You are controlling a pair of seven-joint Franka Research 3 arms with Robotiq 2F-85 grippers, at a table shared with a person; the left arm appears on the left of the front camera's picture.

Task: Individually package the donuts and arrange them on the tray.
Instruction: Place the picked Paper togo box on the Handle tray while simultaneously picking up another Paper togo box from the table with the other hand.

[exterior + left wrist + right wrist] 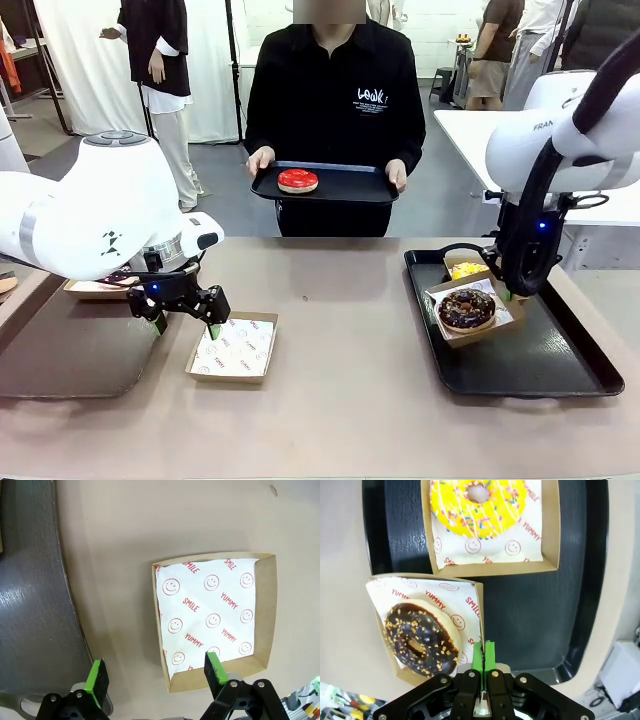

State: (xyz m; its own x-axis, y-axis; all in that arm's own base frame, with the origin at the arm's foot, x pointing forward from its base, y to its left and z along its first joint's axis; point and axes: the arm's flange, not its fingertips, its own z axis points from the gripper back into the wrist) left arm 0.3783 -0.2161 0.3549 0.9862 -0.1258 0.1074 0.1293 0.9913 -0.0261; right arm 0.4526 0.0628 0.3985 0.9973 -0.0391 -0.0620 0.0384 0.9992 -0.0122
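Indoors, beige table [350, 330], black tray [560, 370].

Robot lab or demo hall

Two white robot arms [90, 215] share a table [340, 400]; white backdrop curtains [90, 60], other tables and standing people lie beyond.

Red "SMILE" and "YUMMY" beside smiley faces on the white paper liner [210, 615] of the empty cardboard box [267, 625], same red words on liners under the yellow donut [479, 505] and chocolate donut [420, 639], dark grey "FRAN" lettering on the right arm [545, 127], white script on the person's black top [372, 98], too small to read.
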